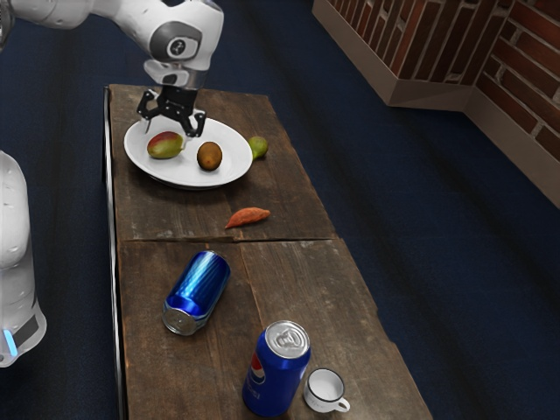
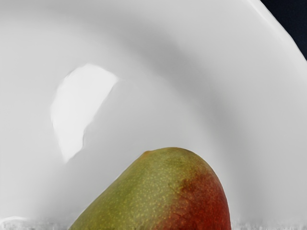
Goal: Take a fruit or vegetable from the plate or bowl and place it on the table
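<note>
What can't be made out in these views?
Mango: part cut off by the wrist view's lower edge.
Green fruit: partly behind the plate, exterior view.
Whether the gripper touches the mango: too small to tell, exterior view.
Table: one end cut off by the exterior view's lower edge.

Gripper point(image 1: 171, 132) fingers point(image 1: 199, 124) spread above a mango point(image 1: 164, 145) on a plate point(image 1: 199, 180). Near them: kiwi point(image 1: 209, 157), green fruit point(image 1: 258, 147). Farther from them: sweet potato point(image 1: 248, 216), lying can point(image 1: 200, 287), upright can point(image 1: 275, 376), mug point(image 1: 323, 392).
</note>
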Robot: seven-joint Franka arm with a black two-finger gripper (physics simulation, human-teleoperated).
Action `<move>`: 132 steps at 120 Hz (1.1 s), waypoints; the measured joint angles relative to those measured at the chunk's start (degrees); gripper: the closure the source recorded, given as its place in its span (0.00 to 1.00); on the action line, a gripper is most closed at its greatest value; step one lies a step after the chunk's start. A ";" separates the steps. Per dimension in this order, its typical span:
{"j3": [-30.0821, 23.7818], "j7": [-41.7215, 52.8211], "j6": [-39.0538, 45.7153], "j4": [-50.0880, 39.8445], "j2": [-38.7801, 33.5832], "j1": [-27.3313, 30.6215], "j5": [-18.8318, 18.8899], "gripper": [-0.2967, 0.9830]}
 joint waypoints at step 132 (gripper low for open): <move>0.36 2.04 8.34 1.83 0.55 -0.03 -7.54 0.46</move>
